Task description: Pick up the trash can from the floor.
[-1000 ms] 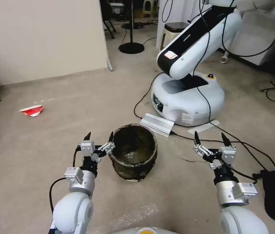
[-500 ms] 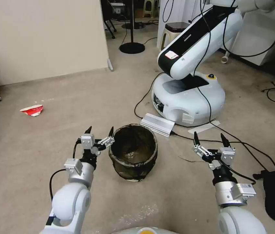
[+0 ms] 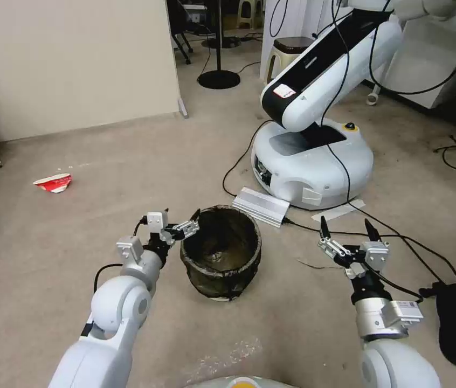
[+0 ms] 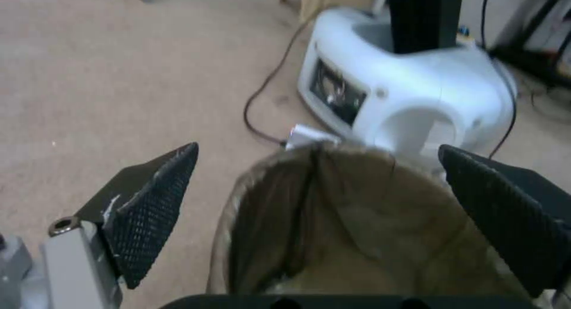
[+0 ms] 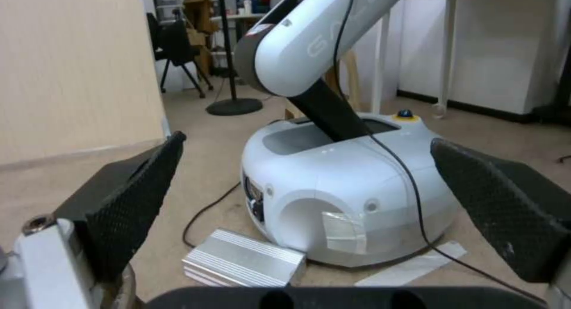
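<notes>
Trash can (image 3: 221,252) upright on floor (image 3: 66,258), centre near.
Left gripper (image 3: 180,219) spread, one finger over the can's left rim. Right gripper (image 3: 345,229) spread, well right. Far white robot (image 3: 314,108): lettering partly readable.

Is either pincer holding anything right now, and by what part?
Nothing is held. The left pincer is open at the trash can rim; the right pincer is open, apart.
</notes>
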### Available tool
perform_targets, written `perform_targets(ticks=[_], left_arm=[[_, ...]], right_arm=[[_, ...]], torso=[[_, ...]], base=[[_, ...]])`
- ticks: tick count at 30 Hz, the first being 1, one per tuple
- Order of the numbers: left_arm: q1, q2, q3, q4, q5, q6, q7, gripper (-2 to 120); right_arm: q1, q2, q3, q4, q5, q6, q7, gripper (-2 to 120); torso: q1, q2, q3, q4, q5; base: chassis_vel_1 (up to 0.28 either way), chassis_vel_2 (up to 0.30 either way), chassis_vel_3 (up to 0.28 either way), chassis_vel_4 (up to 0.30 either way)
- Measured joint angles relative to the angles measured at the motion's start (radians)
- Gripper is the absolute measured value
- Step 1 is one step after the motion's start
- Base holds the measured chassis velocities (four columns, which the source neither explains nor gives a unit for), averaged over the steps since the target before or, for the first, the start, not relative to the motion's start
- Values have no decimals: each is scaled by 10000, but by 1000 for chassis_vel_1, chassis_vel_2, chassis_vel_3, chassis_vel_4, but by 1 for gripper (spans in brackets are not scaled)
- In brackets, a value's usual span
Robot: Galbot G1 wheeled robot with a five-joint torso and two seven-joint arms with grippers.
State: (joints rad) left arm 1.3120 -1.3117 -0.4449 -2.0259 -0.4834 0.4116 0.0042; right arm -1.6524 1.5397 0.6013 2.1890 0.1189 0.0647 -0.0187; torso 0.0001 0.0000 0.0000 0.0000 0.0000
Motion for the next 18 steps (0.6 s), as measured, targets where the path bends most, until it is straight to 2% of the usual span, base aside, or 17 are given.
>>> perform_targets(ticks=[4, 9, 14, 18], left_arm=[[-75, 89, 103, 112, 2, 278, 81, 100], [-252, 138, 361, 528, 656, 604, 160, 100], [-511, 196, 546, 803, 1295, 1473, 340, 100], [-639, 214, 633, 954, 1470, 1671, 343, 100]], right_arm=[[26, 17, -18, -20, -23, -19, -1, 100], [34, 42, -33, -35, -42, -32, 0, 100], [16, 60, -28, -31, -43, -32, 0, 100], [-8, 77, -25, -29, -42, -24, 0, 100]], torso=[[-1, 0, 1, 0, 0], [-1, 0, 0, 0, 0], [0, 0, 0, 0, 0], [0, 0, 0, -1, 1]], base=[[0, 0, 0, 0], [0, 0, 0, 0], [0, 0, 0, 0], [0, 0, 0, 0]])
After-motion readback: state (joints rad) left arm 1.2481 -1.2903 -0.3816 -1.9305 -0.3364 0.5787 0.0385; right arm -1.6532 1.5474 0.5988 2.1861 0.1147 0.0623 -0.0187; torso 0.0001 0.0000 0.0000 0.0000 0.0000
